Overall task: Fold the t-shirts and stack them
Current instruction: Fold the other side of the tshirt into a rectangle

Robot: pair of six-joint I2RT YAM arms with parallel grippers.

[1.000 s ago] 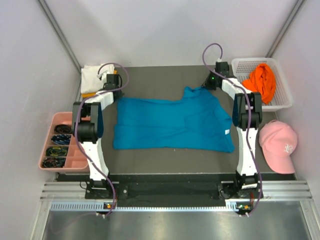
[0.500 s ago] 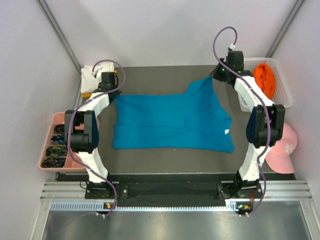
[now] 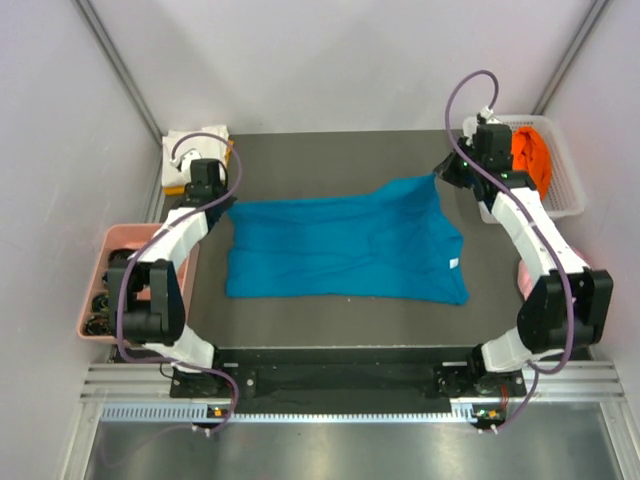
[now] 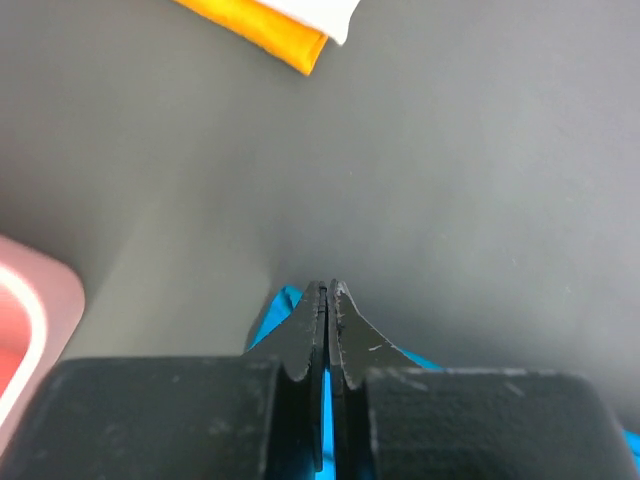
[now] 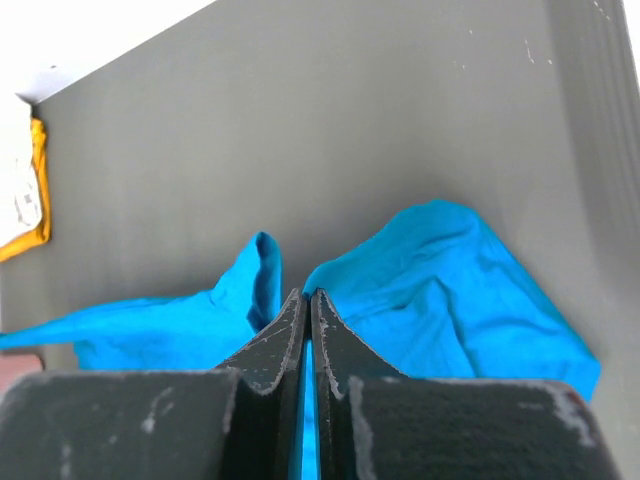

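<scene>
The teal-blue t-shirt (image 3: 340, 250) lies spread across the dark mat, its far edge pulled taut between my two grippers. My left gripper (image 3: 228, 205) is shut on the shirt's far left corner; in the left wrist view, teal cloth (image 4: 268, 312) shows between and beside the closed left gripper (image 4: 327, 288). My right gripper (image 3: 441, 178) is shut on the far right corner, which is lifted, with cloth (image 5: 450, 285) draping off both sides of the right gripper (image 5: 307, 295). A white t-shirt (image 3: 188, 146) rests on a yellow-orange one (image 4: 262, 30) at the far left. The bright orange t-shirt (image 3: 531, 160) lies in the basket.
A white mesh basket (image 3: 560, 205) stands at the far right, close beside the right wrist. A pink tray (image 3: 98, 262) with small items sits off the mat's left edge, partly behind the left arm. The white walls close in on both sides.
The right gripper has carried the shirt's far right corner rightward toward the basket, stretching the far edge. The left arm's elbow has swung out left; its gripper still holds the left corner.
</scene>
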